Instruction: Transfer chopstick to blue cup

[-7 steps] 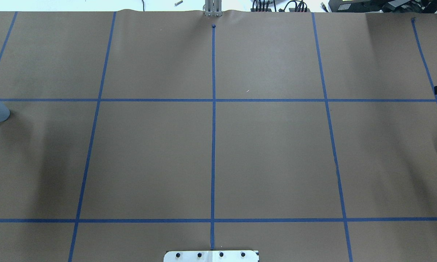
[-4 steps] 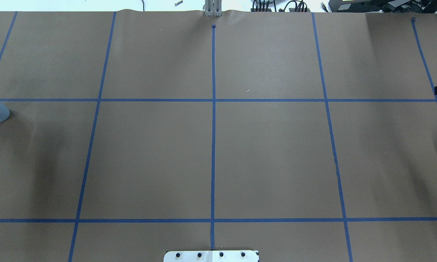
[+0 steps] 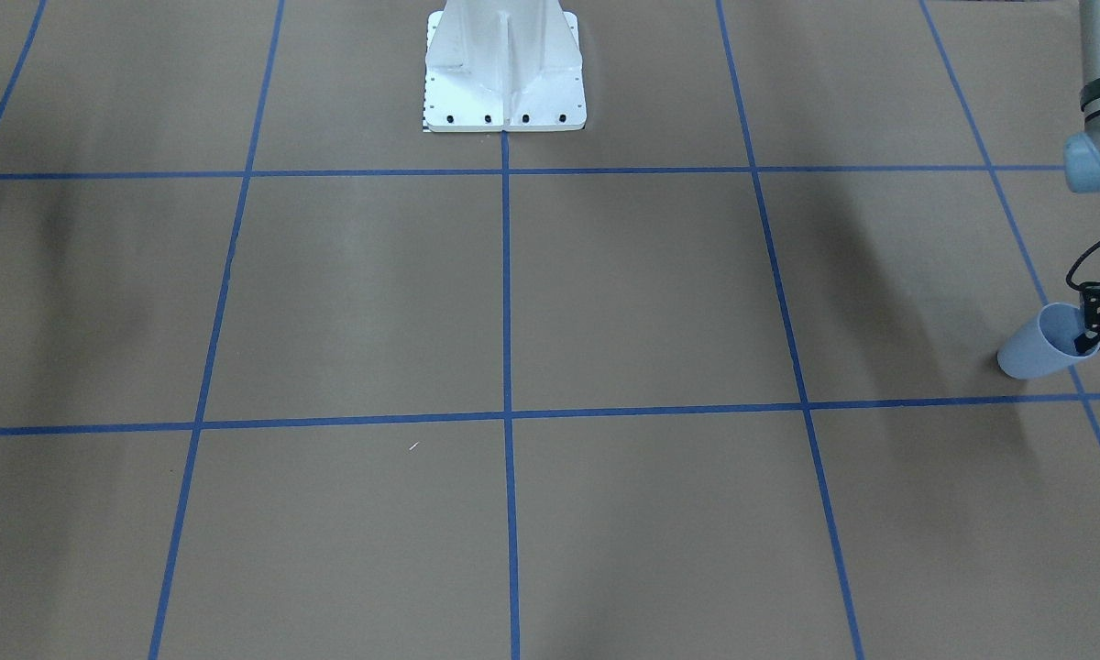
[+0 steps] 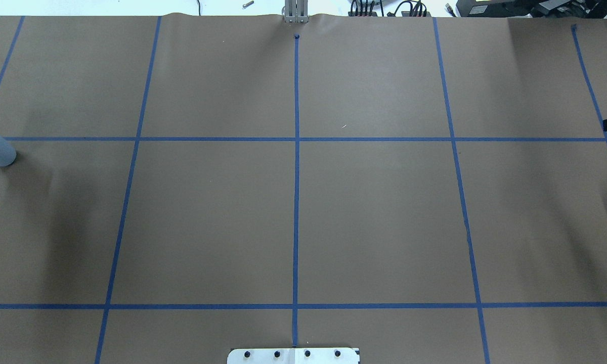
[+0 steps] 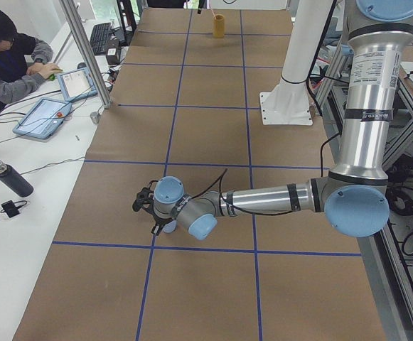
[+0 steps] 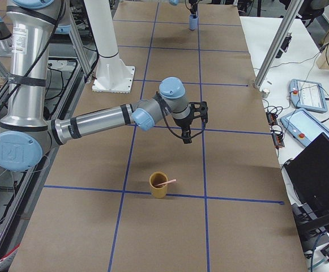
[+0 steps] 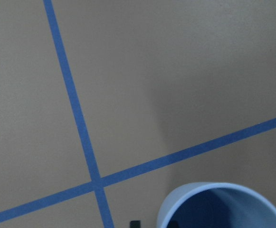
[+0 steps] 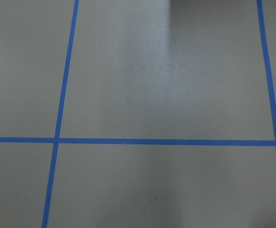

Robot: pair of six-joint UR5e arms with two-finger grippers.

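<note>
Chopstick (image 6: 165,182) sits in the yellow cup (image 6: 159,185) at the robot's right end of the table (image 4: 374,217). It's a thin pale stick leaning inside, w/ its top end poking out over the rim on the operators' side. The cup stands upright just by a tape line; in the overhead view only a sliver of it shows at the right edge. Nothing is touching stick or cup. Blue cup (image 3: 1036,348) is at the opposite end, on the robot's left, well apart from the yellow one and just beside a crossing of the tape grid (image 4: 296,202); its inside looks dark and the left wrist cam catches only part of the rim. Left gripper (image 3: 1091,337) is right at that rim, one dark finger seemingly inside the mouth, but it's cut off by the frame edge, so can't tell if the claw is apart, together or clamped on the wall. Right gripper (image 6: 188,134) hangs over the table, fingers down, near the yellow cup but clear of it; its claw is wide open. Its wrist cam shows just paper and tape. Robot base (image 3: 504,64) is mid-table at the back edge. An operator (image 5: 7,57) sits at the side desk.
</note>
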